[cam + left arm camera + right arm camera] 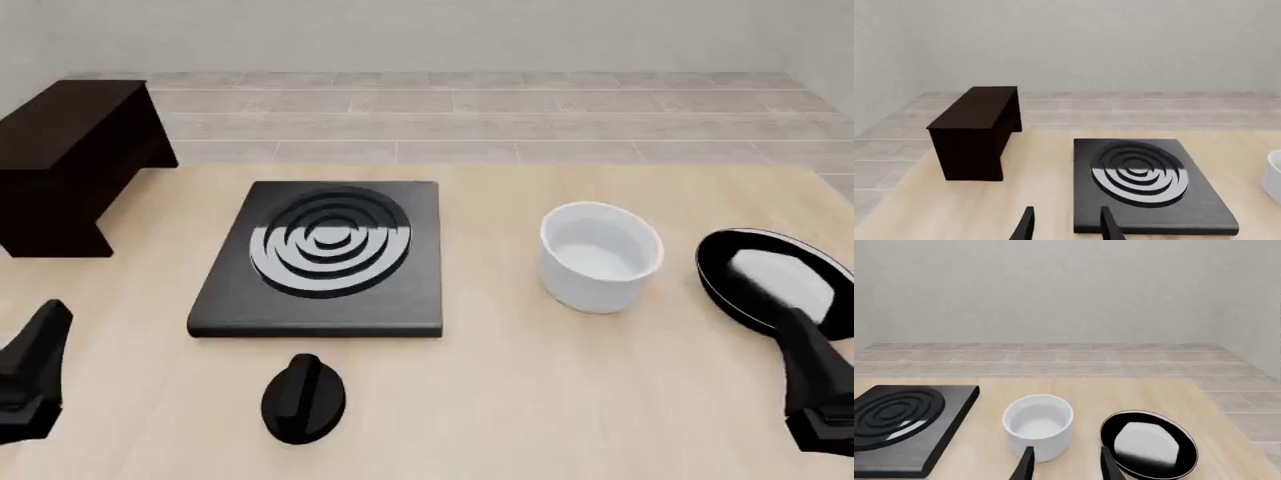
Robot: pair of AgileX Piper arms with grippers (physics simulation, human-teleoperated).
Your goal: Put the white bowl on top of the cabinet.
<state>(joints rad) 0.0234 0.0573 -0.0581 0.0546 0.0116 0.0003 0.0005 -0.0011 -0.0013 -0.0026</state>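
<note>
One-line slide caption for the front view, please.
White bowl stands upright on the table between stove plate and pan; cabinet far left, untouched.

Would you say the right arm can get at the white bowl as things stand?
Probably yes: the white bowl stands upright straight ahead of the open right gripper, with bare table between and the pan off to the side.

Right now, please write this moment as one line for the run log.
white bowl: on table, between stove plate and pan | cabinet: top bare | left gripper: open, empty | right gripper: open, empty
</note>
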